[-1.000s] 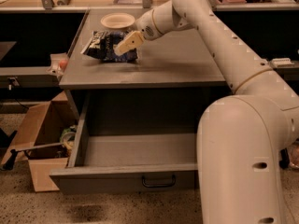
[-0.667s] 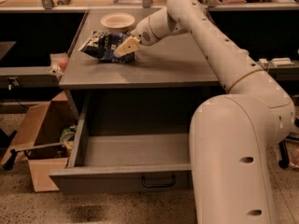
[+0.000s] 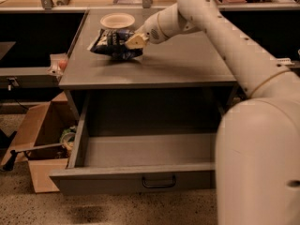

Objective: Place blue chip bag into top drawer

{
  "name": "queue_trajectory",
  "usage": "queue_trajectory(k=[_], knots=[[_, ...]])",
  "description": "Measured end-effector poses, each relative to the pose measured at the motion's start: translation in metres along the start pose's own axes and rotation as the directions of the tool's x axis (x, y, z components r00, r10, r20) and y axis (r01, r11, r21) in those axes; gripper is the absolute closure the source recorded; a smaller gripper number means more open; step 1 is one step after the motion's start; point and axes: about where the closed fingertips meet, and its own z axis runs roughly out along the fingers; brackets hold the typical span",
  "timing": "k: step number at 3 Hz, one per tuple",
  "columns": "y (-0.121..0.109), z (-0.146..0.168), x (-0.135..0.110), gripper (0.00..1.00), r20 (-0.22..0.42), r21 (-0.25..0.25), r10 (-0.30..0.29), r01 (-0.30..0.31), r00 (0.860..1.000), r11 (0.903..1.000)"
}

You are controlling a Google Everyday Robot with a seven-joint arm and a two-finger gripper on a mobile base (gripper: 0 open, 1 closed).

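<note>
although the arm has swung since a second ago, we find the top drawer open, the blue chip bag still on the cabinet top, and the gripper against its right edge; we cannot tell whether it grips, so transfer is pending.

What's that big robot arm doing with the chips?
The robot is reaching its arm across the grey cabinet top. Its gripper is right at the blue chip bag, which lies on the top next to a bowl. Below, the top drawer is pulled wide open, ready for the bag. The bag is not in it yet.
</note>
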Motion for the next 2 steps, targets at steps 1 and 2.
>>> queue_trajectory(k=[1,2], knots=[[0.018,-0.086,-0.034,0.99,0.089,0.13,-0.033,0.021,0.996,0.9913],[0.052,-0.143,-0.044,1.0,0.162,0.211,-0.043,0.008,0.986,0.9774]])
